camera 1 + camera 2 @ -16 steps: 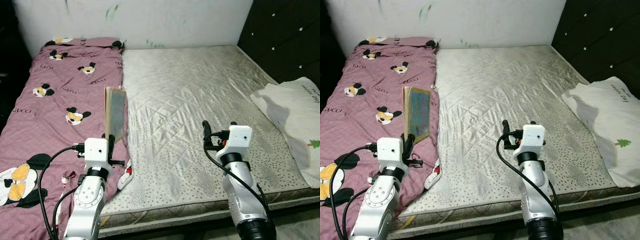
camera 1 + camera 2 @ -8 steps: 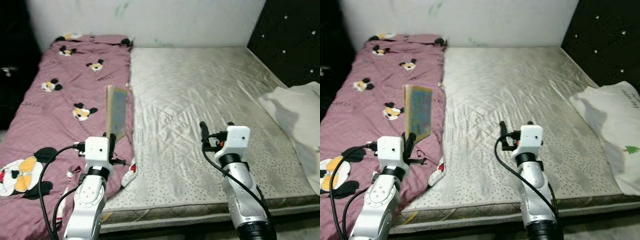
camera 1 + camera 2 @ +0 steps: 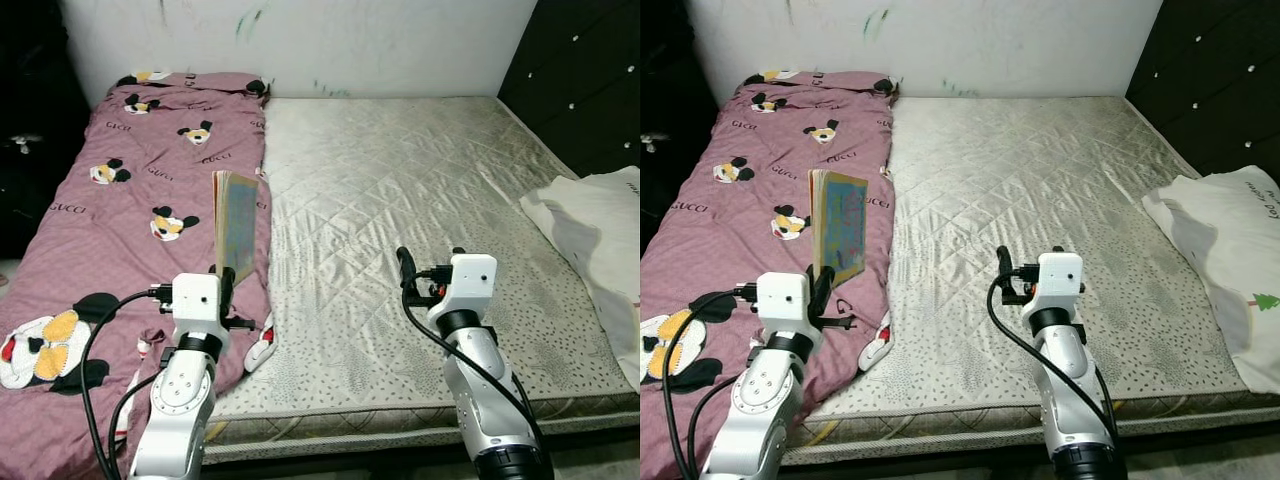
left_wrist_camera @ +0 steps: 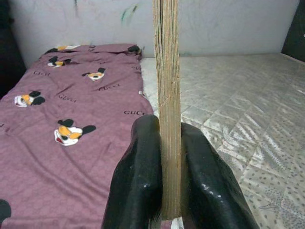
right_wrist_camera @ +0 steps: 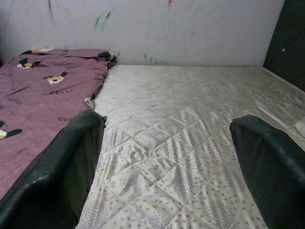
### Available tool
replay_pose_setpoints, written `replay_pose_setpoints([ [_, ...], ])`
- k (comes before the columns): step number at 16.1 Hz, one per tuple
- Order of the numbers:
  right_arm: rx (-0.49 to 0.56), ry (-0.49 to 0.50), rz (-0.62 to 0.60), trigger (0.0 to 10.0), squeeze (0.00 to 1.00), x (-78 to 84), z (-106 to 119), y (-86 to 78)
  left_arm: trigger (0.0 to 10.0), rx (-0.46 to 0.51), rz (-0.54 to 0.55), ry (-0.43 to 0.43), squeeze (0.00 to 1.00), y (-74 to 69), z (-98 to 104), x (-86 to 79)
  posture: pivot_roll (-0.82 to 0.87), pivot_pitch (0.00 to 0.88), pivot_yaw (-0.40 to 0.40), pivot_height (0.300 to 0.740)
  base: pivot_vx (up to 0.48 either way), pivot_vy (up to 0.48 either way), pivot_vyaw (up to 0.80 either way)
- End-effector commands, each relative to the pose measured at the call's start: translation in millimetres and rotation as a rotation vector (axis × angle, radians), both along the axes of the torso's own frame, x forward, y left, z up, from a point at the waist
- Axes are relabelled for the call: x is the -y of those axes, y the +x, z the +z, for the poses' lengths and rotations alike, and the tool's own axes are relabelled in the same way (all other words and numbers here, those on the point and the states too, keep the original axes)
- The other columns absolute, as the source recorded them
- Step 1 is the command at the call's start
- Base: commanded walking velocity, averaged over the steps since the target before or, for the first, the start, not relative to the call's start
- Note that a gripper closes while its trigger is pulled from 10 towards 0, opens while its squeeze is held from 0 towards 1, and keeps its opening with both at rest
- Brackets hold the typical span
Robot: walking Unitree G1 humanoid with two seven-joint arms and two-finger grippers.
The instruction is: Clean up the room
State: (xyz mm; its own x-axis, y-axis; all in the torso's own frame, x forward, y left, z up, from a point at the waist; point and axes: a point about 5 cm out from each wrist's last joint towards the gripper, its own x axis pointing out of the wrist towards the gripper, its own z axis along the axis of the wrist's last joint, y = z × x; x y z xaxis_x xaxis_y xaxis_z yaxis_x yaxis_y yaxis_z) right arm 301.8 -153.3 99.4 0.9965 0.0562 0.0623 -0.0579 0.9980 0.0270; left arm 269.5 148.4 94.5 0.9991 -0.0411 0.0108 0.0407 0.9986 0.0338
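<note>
A bare quilted mattress takes up most of the scene, running back to a pale wall marked with green and dark smudges. Along the robot's left side of the mattress lies a mauve blanket printed with cartoon mouse heads, reaching from the wall end down over the near edge. At the far right edge of the mattress sits a white cloth with a small green tree print, next to a dark tufted panel.

The left gripper is raised above the near part of the blanket, close to where blanket and mattress meet. Its two black fingers are pressed against either face of a book, clamping it near its lower edge. The book stands upright on end above the gripper, its stack of yellowish page edges facing the wrist camera and its coloured cover turned toward the mattress side. It is held clear of the blanket, touching nothing but the fingers.

The right gripper hovers over the middle of the bare mattress, well apart from the book and from the white cloth. Its fingers are spread wide with nothing between them, the quilted surface showing in the gap.
</note>
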Motion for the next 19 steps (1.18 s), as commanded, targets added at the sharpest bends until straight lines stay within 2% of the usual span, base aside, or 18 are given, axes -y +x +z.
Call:
replay_pose_setpoints([
  [1,0.017,-0.003,0.019,10.0,0.0,-2.4,6.5,1.5,10.0,0.048,0.001,0.002,0.0,2.4,11.1,-0.7,0.02,0.016,-0.016,0.74,0.0,-0.33,0.78],
  [3,0.017,0.0,0.021,10.0,0.0,-2.4,6.9,1.9,10.0,0.048,0.003,-0.001,0.0,2.6,11.0,-0.6,0.02,0.016,-0.017,0.74,0.0,-0.33,0.52],
  [13,-0.005,0.018,0.014,10.0,0.0,-1.0,4.9,1.6,10.0,0.04,0.004,-0.002,0.0,1.3,10.3,-1.4,0.03,0.022,-0.022,0.74,0.0,-0.333,0.0],
  [17,-0.002,0.014,0.016,10.0,0.0,-0.5,5.3,2.3,10.0,0.04,0.003,0.0,0.0,2.0,10.0,-1.3,0.03,0.013,-0.025,0.74,0.0,-0.334,-0.72],
  [19,-0.002,0.014,0.02,10.0,0.0,-0.4,5.5,3.0,10.0,0.049,0.005,-0.003,0.0,2.3,11.3,-0.9,0.03,0.011,-0.026,0.74,0.0,-0.334,0.0],
])
